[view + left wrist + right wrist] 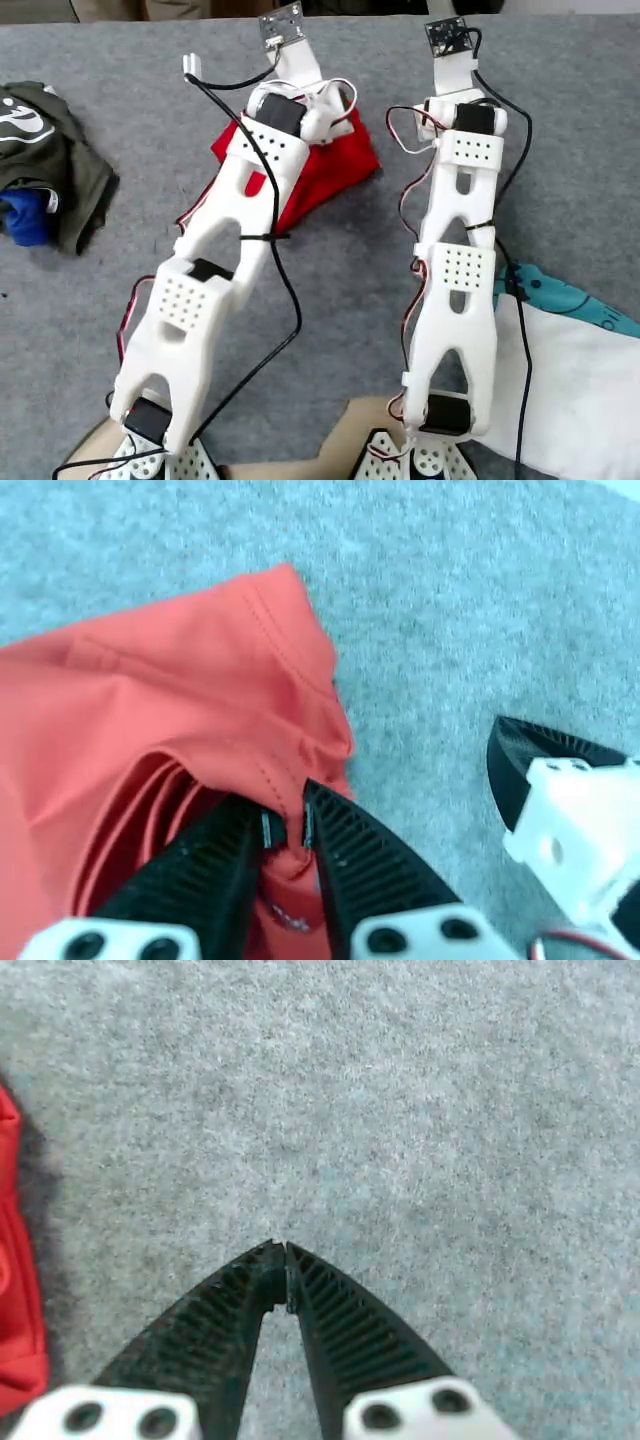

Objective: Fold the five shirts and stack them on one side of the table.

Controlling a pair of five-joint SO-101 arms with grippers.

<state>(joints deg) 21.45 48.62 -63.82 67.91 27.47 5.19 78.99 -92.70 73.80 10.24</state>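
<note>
l gripper [285, 830] clamped on a bunched hem fold of red shirt [150, 710], far-centre of surface [450, 1110]. r gripper [285, 1260] closed, empty, just right of it. judgement: drag slow and low so layers stay stacked. cloth is thin, smooth, w/ stitched edges; surface is grey and felty, prob grabs fabric.

- Bright, even, diffuse light covers the grey table [560, 120].
- Soft, faint shadows hug the white arms [455, 290] in the high view.
- A darker shadow borders the red shirt [15, 1290] in the right wrist view.
</note>
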